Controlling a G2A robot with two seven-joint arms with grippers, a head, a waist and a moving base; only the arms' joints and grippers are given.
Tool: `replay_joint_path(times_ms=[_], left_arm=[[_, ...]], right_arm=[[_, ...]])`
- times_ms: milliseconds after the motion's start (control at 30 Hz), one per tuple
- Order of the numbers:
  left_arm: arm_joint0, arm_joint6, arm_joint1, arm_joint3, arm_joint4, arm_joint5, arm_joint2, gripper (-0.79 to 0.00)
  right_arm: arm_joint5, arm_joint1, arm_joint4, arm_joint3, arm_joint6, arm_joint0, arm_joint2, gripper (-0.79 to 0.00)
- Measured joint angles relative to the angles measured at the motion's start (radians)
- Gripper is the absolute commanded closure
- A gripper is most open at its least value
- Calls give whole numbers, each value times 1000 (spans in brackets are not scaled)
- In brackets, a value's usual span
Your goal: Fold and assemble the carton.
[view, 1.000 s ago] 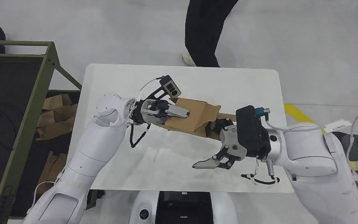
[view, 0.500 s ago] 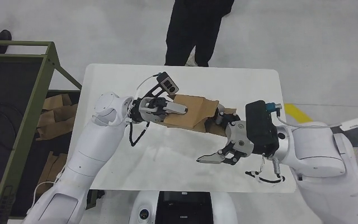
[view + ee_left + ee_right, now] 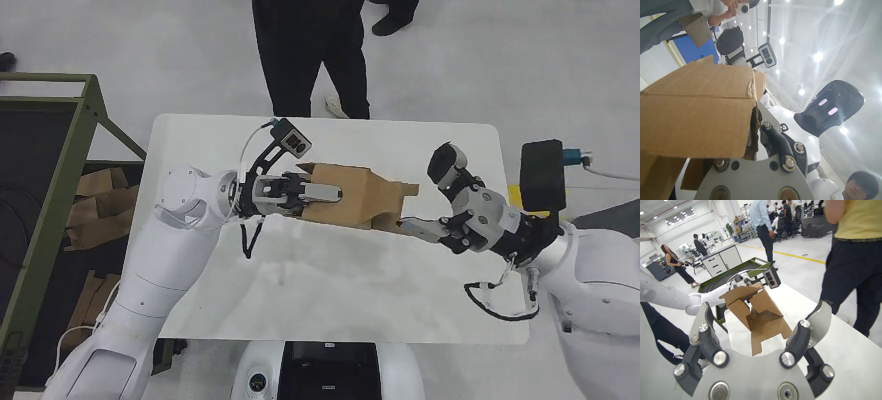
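Carton assembly, at an intermediate stage. The carton (image 3: 350,197) was off the table (image 3: 300,290), lying roughly level above its middle. My left gripper (image 3: 325,193) was clamped on one end wall of the carton. My right gripper (image 3: 763,307) had its fingers spread wide and held nothing. It stood just beside the opposite end of the carton and faced into it.

I judged the body to be already squared up from flat, since its walls met at creased corners. At the end facing my right gripper the flaps stood splayed outward, and the lowest one hung toward the table, so that end was not yet folded shut. I could not tell how the flaps sat at the end my left gripper held. I judged that tucking the open flaps remained to be done.
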Motion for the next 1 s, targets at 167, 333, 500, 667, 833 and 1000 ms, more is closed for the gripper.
replay_joint_path(times_ms=[167,333,500,667,833,1000], left_arm=[[7,34,0,-19,58,-77,-9,0],[10,51,0,-31,89,-115,-7,0],[9,43,-1,-32,81,-131,-6,0],[8,41,-1,-33,97,-143,-5,0],[15,45,0,-32,98,-154,-12,0],[18,37,1,-33,93,-158,-15,0]], right_arm=[[81,1,4,-48,5,-19,20,-785],[117,2,7,-58,23,-7,19,-785],[152,2,-13,-58,38,32,-9,-785],[213,2,-47,-58,81,83,-49,-785],[249,2,-48,-53,94,86,-58,-785],[255,4,-46,-38,110,69,-57,-785]])
